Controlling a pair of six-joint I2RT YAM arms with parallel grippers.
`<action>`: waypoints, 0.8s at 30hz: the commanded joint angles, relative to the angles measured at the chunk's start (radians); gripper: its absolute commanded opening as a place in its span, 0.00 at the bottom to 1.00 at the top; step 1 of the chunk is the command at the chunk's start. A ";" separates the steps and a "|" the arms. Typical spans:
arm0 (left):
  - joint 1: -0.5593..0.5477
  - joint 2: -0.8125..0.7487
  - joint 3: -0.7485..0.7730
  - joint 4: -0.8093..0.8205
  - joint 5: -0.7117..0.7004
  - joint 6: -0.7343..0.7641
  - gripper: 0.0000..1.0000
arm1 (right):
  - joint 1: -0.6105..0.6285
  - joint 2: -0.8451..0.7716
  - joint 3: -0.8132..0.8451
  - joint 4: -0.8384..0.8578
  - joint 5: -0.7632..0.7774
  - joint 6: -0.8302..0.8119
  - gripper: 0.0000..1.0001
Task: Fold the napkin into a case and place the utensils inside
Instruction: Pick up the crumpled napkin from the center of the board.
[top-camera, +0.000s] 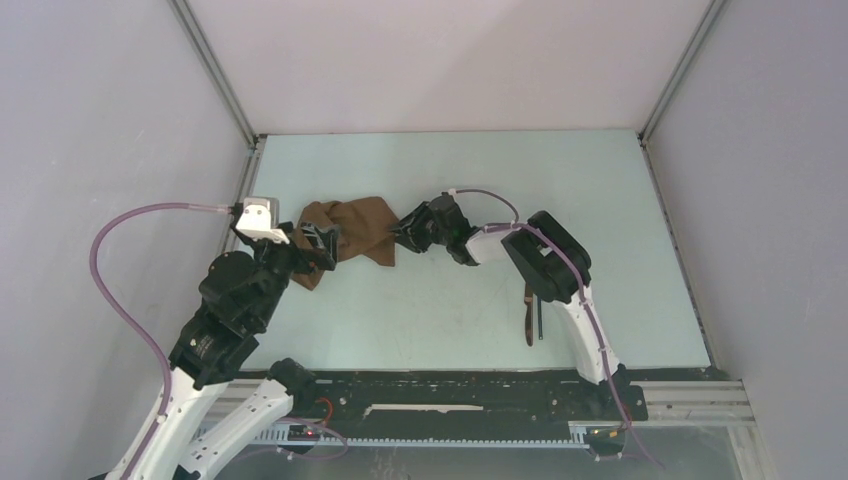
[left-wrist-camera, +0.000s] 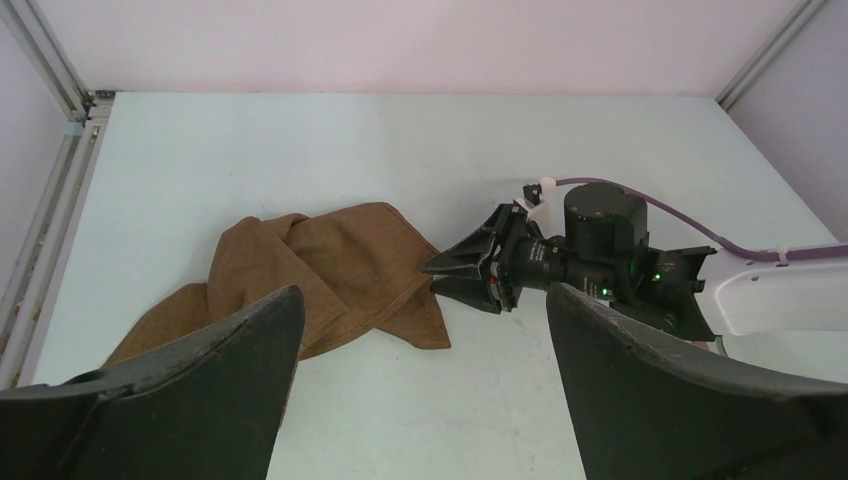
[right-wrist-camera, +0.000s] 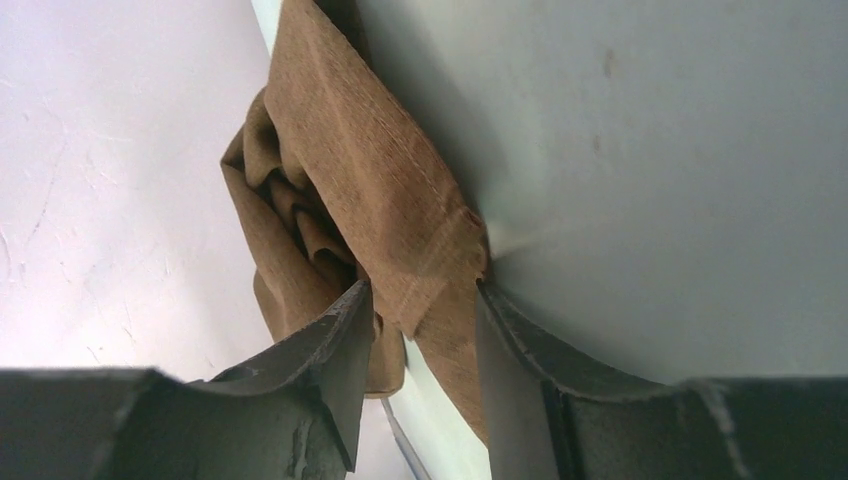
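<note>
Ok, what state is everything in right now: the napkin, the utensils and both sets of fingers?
napkin: crumpled in a heap on the table, not yet folded.
utensils: lying side by side on the table, outside the napkin.
left gripper: fingers wide open, holding nothing, high above the table.
right gripper: fingers partly open, closing at the napkin's right edge.
</note>
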 joint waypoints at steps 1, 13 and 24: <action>-0.012 0.003 0.024 0.019 -0.042 0.038 1.00 | 0.000 0.040 0.069 0.032 -0.001 0.034 0.48; -0.014 0.011 0.024 -0.012 0.003 -0.017 1.00 | -0.026 0.066 0.162 0.032 -0.054 0.058 0.14; -0.012 0.154 -0.113 -0.051 0.168 -0.343 0.96 | -0.128 -0.487 -0.338 -0.156 -0.137 -0.015 0.00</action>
